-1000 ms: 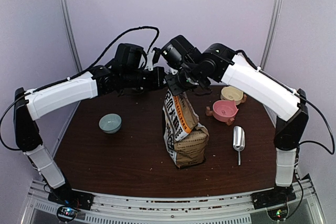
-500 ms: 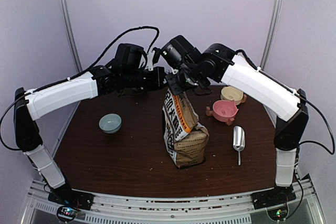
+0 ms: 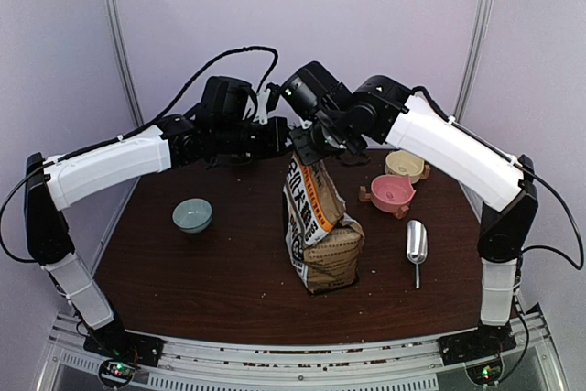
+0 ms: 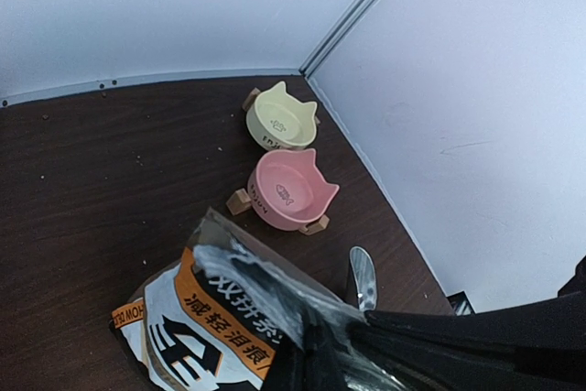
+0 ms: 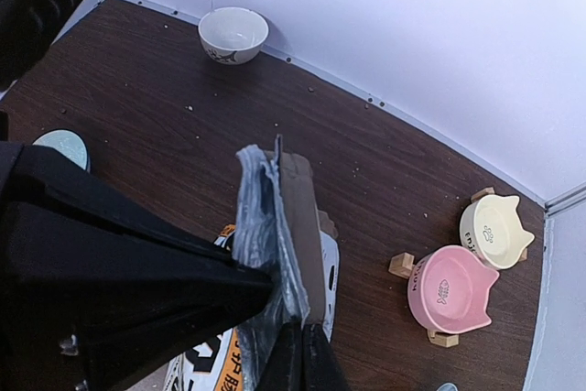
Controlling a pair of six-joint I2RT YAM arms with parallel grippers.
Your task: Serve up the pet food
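Note:
The brown kraft pet food bag (image 3: 320, 235) stands upright mid-table; its kibble is hidden inside. Both grippers meet at its top. My left gripper (image 3: 291, 137) comes from the left and is shut on the bag's top edge, the silvery liner (image 4: 275, 286) pinched in its fingers. My right gripper (image 3: 309, 146) comes from the right and is shut on the bag's top edge (image 5: 295, 226) too, beside the left one. The bag's mouth looks narrow and nearly closed in the right wrist view.
A pink cat-ear bowl (image 3: 393, 193) and a cream one (image 3: 405, 165) stand right of the bag. A metal scoop (image 3: 417, 243) lies near the right edge. A pale green bowl (image 3: 192, 215) sits at left; a white bowl (image 5: 233, 34) at the back.

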